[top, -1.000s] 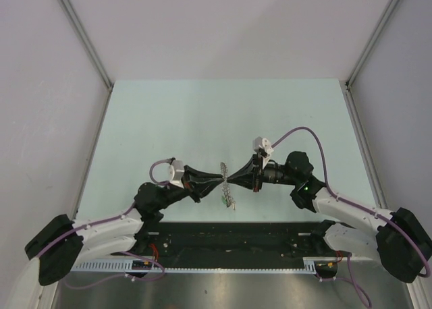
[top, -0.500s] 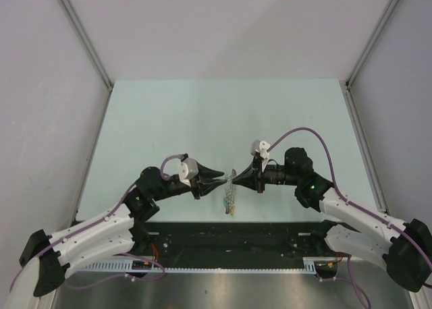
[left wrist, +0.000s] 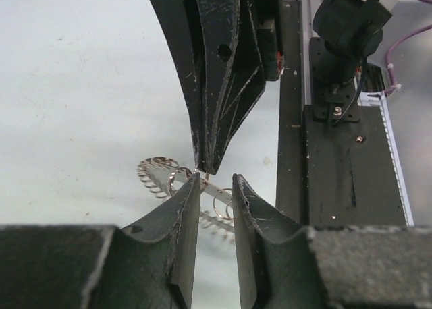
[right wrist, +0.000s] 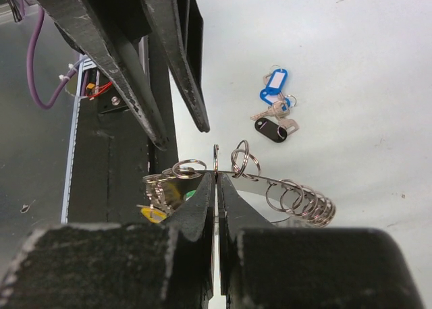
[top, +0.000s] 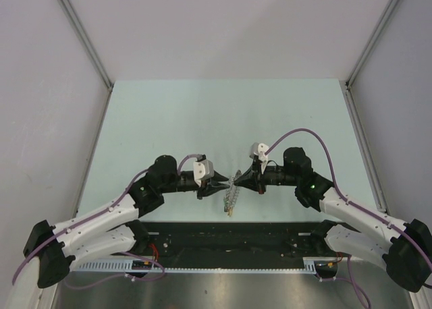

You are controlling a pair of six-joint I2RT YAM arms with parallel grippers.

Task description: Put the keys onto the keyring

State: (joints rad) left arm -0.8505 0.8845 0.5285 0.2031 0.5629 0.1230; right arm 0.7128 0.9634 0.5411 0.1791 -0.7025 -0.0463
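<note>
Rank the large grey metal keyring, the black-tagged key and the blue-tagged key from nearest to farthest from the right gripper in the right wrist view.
1. Large grey metal keyring: pinched in the shut right gripper.
2. Black-tagged key: lying beyond, to the right.
3. Blue-tagged key: just past the black one.
</note>
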